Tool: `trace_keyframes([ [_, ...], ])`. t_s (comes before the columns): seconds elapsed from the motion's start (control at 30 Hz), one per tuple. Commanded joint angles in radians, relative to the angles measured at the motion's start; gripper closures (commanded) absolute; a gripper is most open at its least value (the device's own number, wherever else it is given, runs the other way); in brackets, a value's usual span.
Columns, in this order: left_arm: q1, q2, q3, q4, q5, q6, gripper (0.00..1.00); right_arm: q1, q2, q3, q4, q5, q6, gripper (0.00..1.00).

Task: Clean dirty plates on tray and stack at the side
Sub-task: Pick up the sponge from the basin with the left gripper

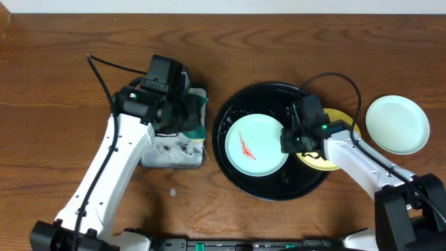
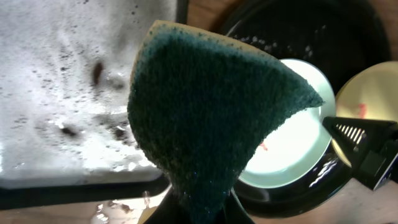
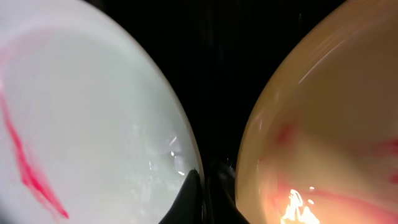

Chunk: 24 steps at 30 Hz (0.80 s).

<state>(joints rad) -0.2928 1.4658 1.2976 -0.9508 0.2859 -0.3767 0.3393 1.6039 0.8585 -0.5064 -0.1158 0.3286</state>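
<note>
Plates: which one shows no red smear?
The mint plate on bare wood, far right; the mint plate in the tray and the yellow plate both carry red smears.

Robot lab, wooden table [image 1: 49, 63], two arms [image 1: 115, 164] [image 1: 348, 157]

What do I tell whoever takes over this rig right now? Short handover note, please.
Left gripper: shut on the teal sponge, over the soapy metal tray.
Right gripper: shut on the rim of the smeared mint plate.
Smeared mint plate: in the black tray. Yellow plate: across the tray's right rim, also smeared.
Second mint plate: on the table right of the tray, no mark showing; likely done.
Left: wipe both smeared plates, stack all three at the side.
</note>
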Motion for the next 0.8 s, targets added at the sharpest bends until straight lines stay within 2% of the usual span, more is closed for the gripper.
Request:
trace_keyframes([
  [0.0, -0.034, 0.005, -0.023, 0.027, 0.002, -0.085, 0.93, -0.029, 0.006, 0.052, -0.03, 0.006, -0.011, 0.99],
  [0.5, -0.282, 0.289, -0.033, 0.216, 0.003, -0.266, 0.93, -0.024, 0.142, 0.042, -0.048, -0.032, 0.037, 0.99],
  [0.77, -0.364, 0.455, -0.033, 0.336, 0.086, -0.377, 0.93, -0.024, 0.142, 0.042, -0.047, -0.031, 0.045, 0.99],
])
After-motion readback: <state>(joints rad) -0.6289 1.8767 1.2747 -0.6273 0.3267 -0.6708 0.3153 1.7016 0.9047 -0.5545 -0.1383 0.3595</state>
